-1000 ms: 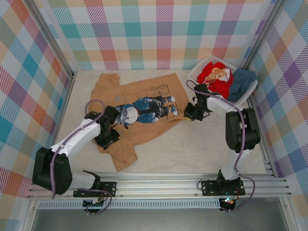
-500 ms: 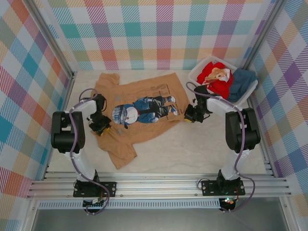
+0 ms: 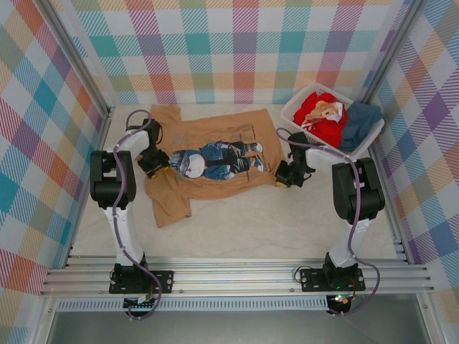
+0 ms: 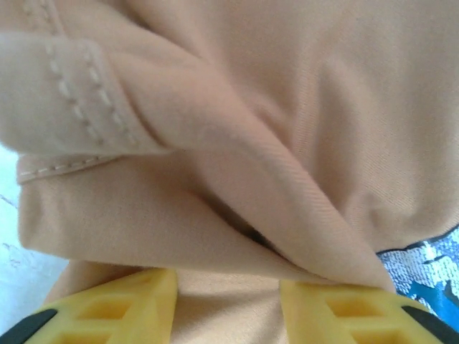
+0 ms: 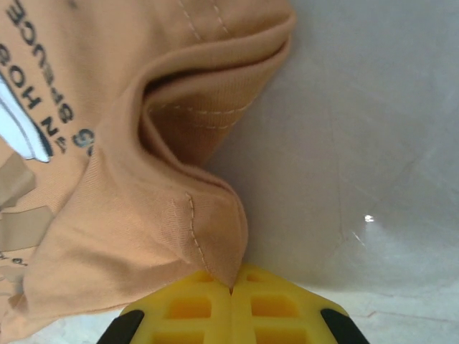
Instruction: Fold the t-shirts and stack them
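The tan-brown t-shirt (image 3: 215, 185) lies spread on the table, its blue-and-white cartoon print (image 3: 215, 159) facing up. My left gripper (image 3: 154, 163) is at the shirt's left side, beside the print. In the left wrist view its yellow fingers (image 4: 122, 308) stand apart, with loose tan cloth (image 4: 287, 107) lying between and over them. My right gripper (image 3: 282, 175) is at the shirt's right edge. In the right wrist view it (image 5: 231, 297) is shut on a stitched hem corner of the tan shirt (image 5: 129, 215). A red printed t-shirt (image 3: 319, 115) and a dark teal one (image 3: 362, 118) lie in the basket.
The white slatted basket (image 3: 292, 115) stands at the back right corner, close behind the right gripper. Plaid walls and metal posts enclose the table on three sides. Bare pale tabletop (image 3: 287, 222) lies between the shirt and the near rail.
The left arm has swung back and to the left along the shirt's left side, and the cloth there has bunched and shifted. The right gripper has edged nearer, still holding the hem.
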